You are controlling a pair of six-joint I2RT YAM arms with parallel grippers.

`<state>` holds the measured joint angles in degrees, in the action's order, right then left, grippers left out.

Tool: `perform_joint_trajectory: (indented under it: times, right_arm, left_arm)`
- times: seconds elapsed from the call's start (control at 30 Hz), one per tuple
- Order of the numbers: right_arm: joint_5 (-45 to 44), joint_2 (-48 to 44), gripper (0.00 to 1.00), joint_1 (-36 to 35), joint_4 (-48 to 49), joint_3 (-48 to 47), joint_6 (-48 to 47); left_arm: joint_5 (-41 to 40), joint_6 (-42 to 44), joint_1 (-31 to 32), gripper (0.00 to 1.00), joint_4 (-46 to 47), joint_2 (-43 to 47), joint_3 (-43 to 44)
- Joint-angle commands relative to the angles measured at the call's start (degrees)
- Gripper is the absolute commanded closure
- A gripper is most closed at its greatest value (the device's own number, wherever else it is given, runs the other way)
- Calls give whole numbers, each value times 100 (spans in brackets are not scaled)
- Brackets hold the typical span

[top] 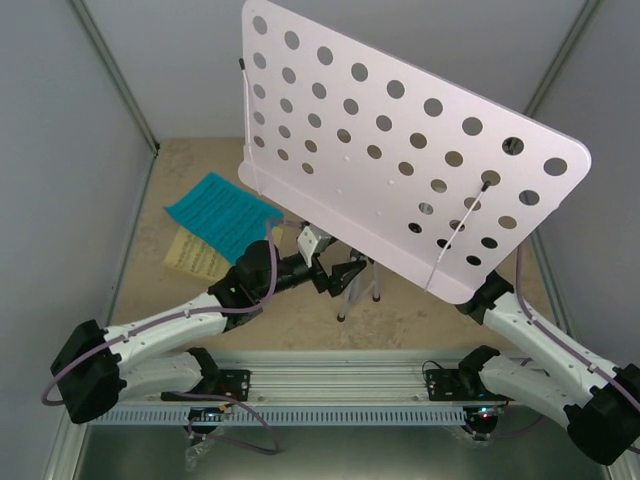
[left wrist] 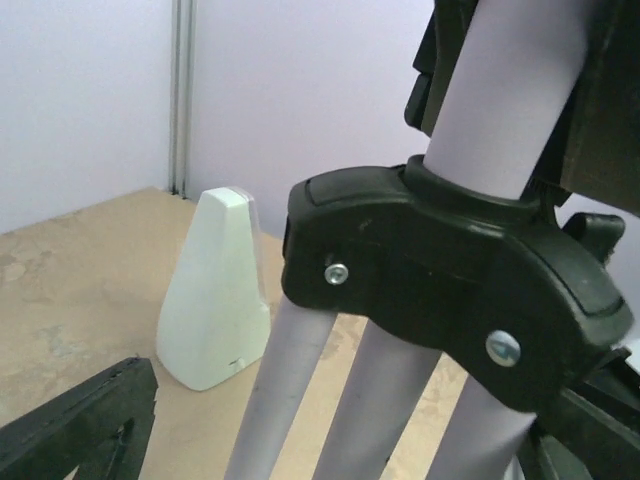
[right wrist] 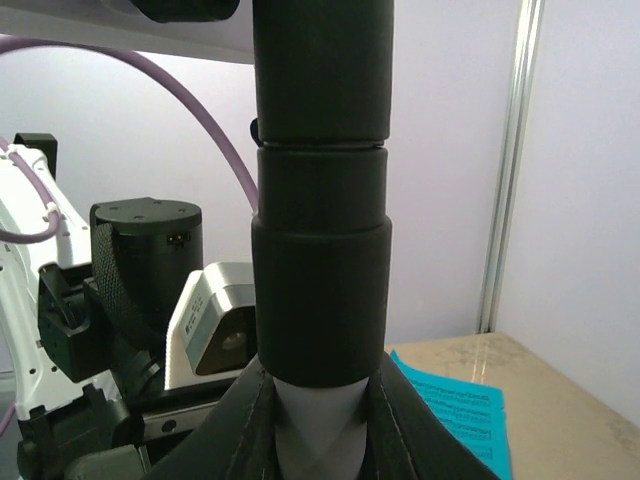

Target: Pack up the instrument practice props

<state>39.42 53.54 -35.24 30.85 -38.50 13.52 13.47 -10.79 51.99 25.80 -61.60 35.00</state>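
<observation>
Viewing from above, stand: the music stand (top: 400,150) is seen upright on the tan worktop (top: 170,180), with its white perforated desk tilted across the middle and its thin tripod legs (top: 352,290) shown under the desk's near edge.
Sheets: the cyan sheet (top: 222,213) is laid flat to the left of the stand and overlaps the yellow sheet (top: 192,255), which is nearer the arms.
Left arm: it is reached in to the tripod, and the left fingers (top: 345,272) are held just beside the legs.
Right arm: it is run up under the desk to the stand's pole, where the right fingers are hidden by the desk.
Left wrist view, tripod: the black hub (left wrist: 450,290) is seen close up, with the white pole above it and the pale legs splayed below.
Left wrist view, fingers: the left fingers (left wrist: 80,425) are spread apart. One at the lower left is held clear of the legs, the other is cut off at the right edge, and the tripod is set between them.
Left wrist view, metronome: the metronome (left wrist: 215,290), a small pale pyramid, is stood upright on the worktop behind the legs, apart from them.
Right wrist view, pole: the black collar (right wrist: 320,250) of the stand is shown filling the centre, with a pale tube emerging beneath it.
Right wrist view, fingers: the right fingers (right wrist: 235,435) are clamped on that tube just under the collar, one on each side.
Right wrist view, background: the left arm's wrist camera (right wrist: 215,335) is seen behind at the left, and the cyan sheet (right wrist: 460,410) is seen flat at the lower right.
</observation>
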Motion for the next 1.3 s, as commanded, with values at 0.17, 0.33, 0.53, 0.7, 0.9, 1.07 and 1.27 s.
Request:
perform_joint_trajectory:
  times: [0.17, 0.33, 0.53, 0.7, 0.9, 1.07, 1.27]
  right_arm:
    - [-326, -69, 100, -88, 147, 215, 327]
    - [-464, -142, 100, -89, 175, 268, 412]
    - [-588, -265, 99, -89, 149, 305, 524]
    - [-787, -347, 100, -88, 208, 384, 627]
    - [-993, -436, 99, -93, 272, 480, 714]
    - [-1123, -497, 99, -88, 306, 551, 757]
    - [-1376, -597, 99, -92, 460, 676, 953]
  left_arm:
    - [-136, 105, 297, 1, 1540, -544, -327]
    - [-561, 307, 539, 1, 1704, -1042, -143]
    - [-1431, 451, 764, 1, 2086, -1539, -11]
    - [-1922, 443, 906, 4, 2500, -1847, 29]
    - [-2473, 441, 1036, 29, 2526, -2056, 167]
    - [-2658, 484, 1077, 45, 2544, -2011, 99]
    - [-2779, 495, 1094, 56, 2702, -1900, -92]
